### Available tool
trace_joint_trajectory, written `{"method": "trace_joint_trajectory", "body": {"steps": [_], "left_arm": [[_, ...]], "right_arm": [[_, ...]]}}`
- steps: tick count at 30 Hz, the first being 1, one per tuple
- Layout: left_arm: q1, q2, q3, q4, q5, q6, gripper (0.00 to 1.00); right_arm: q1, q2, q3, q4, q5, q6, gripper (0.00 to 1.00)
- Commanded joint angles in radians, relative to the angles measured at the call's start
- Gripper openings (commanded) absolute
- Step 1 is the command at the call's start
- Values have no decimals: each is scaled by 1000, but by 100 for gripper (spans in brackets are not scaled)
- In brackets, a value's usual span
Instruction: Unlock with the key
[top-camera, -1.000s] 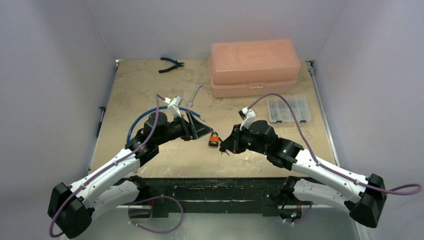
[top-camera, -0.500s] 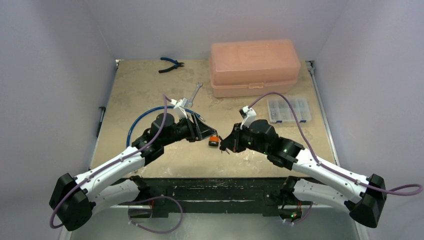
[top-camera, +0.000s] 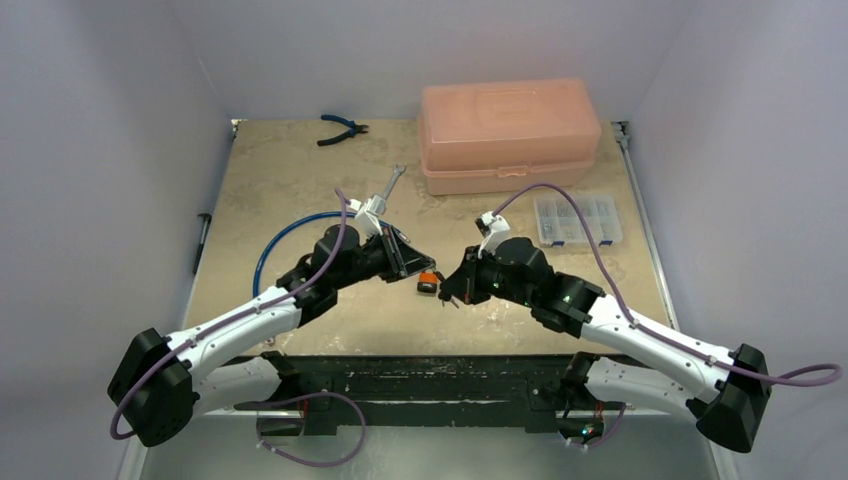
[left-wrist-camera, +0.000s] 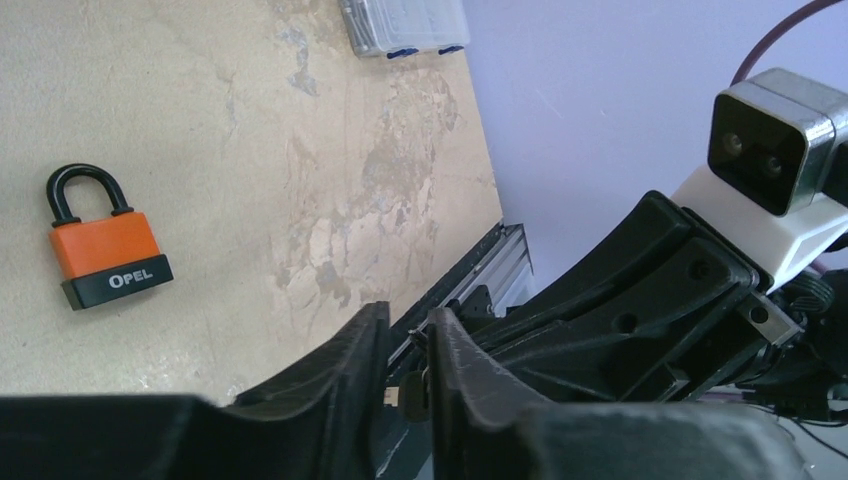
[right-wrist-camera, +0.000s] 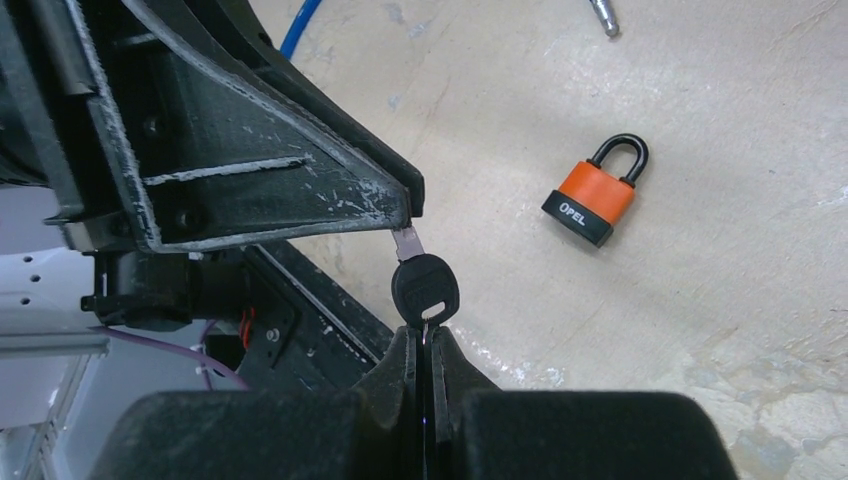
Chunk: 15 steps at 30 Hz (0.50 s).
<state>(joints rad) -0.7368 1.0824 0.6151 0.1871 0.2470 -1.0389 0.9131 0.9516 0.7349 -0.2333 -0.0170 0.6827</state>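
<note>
An orange padlock with a black base and shackle lies flat on the table between the two arms. My right gripper is shut on the black-headed key, holding it by the ring end of its head above the table. The key's blade points up into the tip of my left gripper. In the left wrist view my left gripper has its jaws drawn in to a narrow gap around the key. The padlock is apart from both grippers.
A peach toolbox stands at the back, with a clear parts organiser to its right. A wrench, pliers and a blue cable lie on the left half. The table's front edge runs well in front of the key.
My left arm has reached right to the key and its jaws have closed down from wide open around the blade. The right arm and padlock have not moved.
</note>
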Motion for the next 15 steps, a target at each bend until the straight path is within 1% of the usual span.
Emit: {"method": "trace_joint_trajectory", "body": {"steps": [1, 2, 7, 10, 12, 13, 14, 15], "left_arm": [[-7, 15, 15, 64, 4, -1, 2], [-8, 17, 15, 65, 4, -1, 0], [-9, 17, 15, 73, -1, -7, 0], [-10, 8, 15, 78, -1, -2, 0], [-9, 0, 18, 79, -3, 5, 0], [-10, -4, 20, 76, -4, 10, 0], [-9, -8, 21, 75, -5, 12, 0], [-9, -13, 23, 74, -3, 16, 0]], "right_arm": [[-4, 4, 51, 17, 10, -24, 0], [-5, 7, 52, 20, 3, -28, 0], [-5, 22, 54, 24, -18, -35, 1], [-5, 18, 54, 16, -9, -29, 35], [-5, 2, 49, 12, 3, -22, 70], [-5, -7, 44, 13, 7, -19, 81], [-5, -17, 41, 14, 10, -19, 87], [-5, -26, 39, 12, 12, -20, 89]]}}
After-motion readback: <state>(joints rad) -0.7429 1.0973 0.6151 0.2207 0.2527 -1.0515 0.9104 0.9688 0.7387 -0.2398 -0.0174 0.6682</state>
